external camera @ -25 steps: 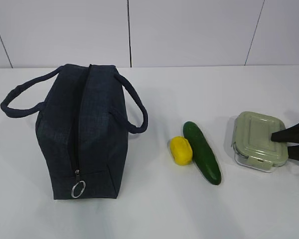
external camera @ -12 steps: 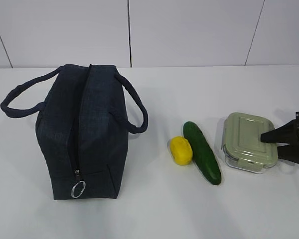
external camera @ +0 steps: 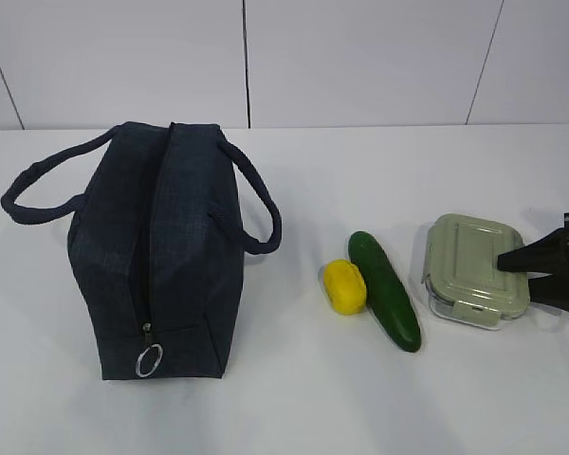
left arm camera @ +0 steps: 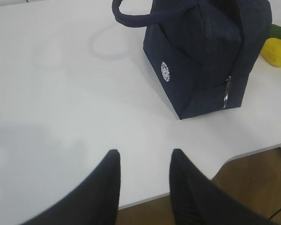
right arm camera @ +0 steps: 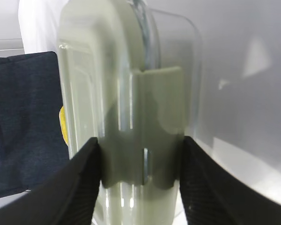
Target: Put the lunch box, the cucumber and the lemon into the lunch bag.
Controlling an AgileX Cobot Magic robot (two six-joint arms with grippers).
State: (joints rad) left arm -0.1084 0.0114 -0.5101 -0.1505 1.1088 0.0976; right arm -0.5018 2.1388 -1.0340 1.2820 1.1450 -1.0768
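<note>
Where grey wall panels (external camera: 360,57) rise, white table (external camera: 294,398)

The left gripper (left arm camera: 143,157) shows in its wrist view as two matte black fingers (left arm camera: 107,187), smooth and plastic-looking, broad at the base and narrowing to rounded tips. Their surfaces are plain, with no visible screws, markings or cables.

The right gripper (right arm camera: 140,150) has the same matte black fingers (right arm camera: 79,183) in its wrist view, each with a finely textured, slightly grainy surface and a softly curved inner edge. In the exterior view this gripper (external camera: 517,267) appears as black wedge-shaped fingers tapering to points, mounted on a black angular block at the frame's right edge, where small pale details are too small to make out.
</note>
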